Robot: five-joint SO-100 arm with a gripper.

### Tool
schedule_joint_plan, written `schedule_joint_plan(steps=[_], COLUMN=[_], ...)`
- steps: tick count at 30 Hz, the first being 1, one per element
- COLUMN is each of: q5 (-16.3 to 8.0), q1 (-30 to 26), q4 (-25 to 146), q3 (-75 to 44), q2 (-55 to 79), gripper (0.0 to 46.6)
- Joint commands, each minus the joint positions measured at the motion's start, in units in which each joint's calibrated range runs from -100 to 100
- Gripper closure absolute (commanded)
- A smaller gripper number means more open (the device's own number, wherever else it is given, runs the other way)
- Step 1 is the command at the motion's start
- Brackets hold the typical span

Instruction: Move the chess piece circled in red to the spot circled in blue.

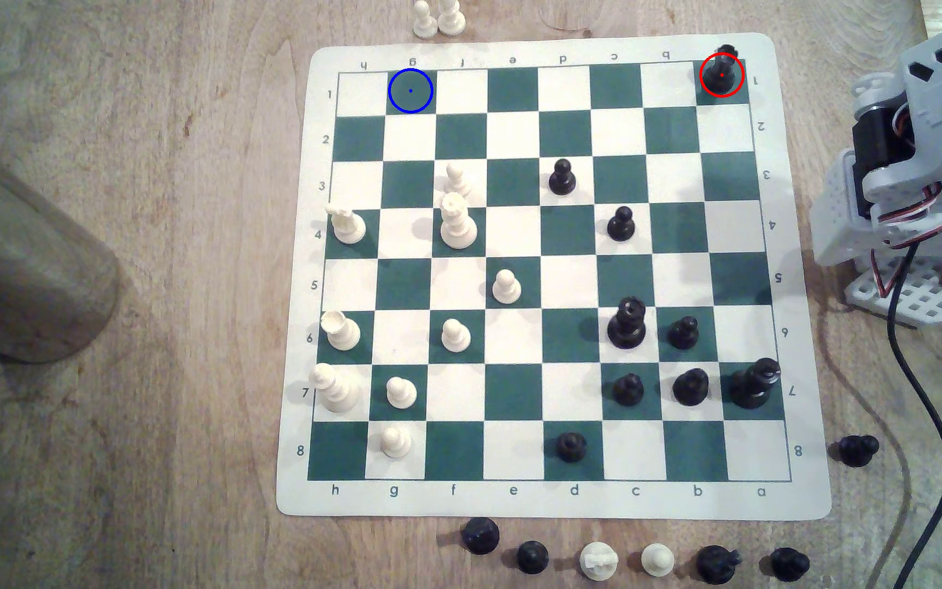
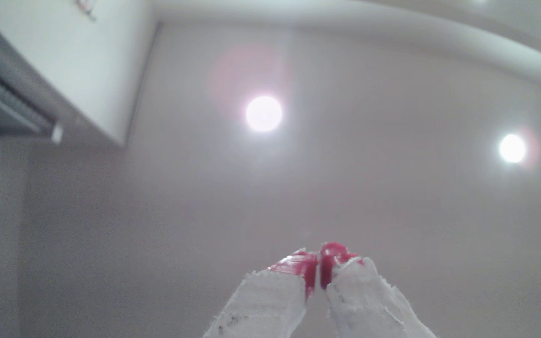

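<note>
Gripper points at a pale ceiling with two round lights, red-tipped jaws pressed together on nothing. Below, the chess piece stands on the green-and-white board spread over a wooden table.

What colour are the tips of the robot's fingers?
Red, on white fingers; the wrist view shows it best.

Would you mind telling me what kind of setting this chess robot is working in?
Probably an indoor room at home or in a hobby workshop: a roll-up chess mat lies on a wooden table, and the wrist view, past the shut hand, shows a plain ceiling with round recessed lights.
</note>
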Motion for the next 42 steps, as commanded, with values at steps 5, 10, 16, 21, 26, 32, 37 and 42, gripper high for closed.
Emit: schedule_joint_plan(steps=[5,10,16,21,26,32,37,42], q5=[0.15,0.15,-0.10,-0.15,-0.24,-0.34,-3.71,-5.62], q1=[2.96,2.17,3.82,8.27,14.92,25.17,33.62,38.94], q4=[2.90,23.29,65.22,94.71,119.85,149.83,172.68,182.50], q3=[0.99,-3.45,-24.39,-39.44,-50.50,-58.03,-57.21,-50.59], q2=[0.05,0.05,0.05,0.14,0.14,-0.03,-1.05,-3.17], gripper=[46.4,46.4,46.4,46.4,46.4,40.4,39.3,40.7])
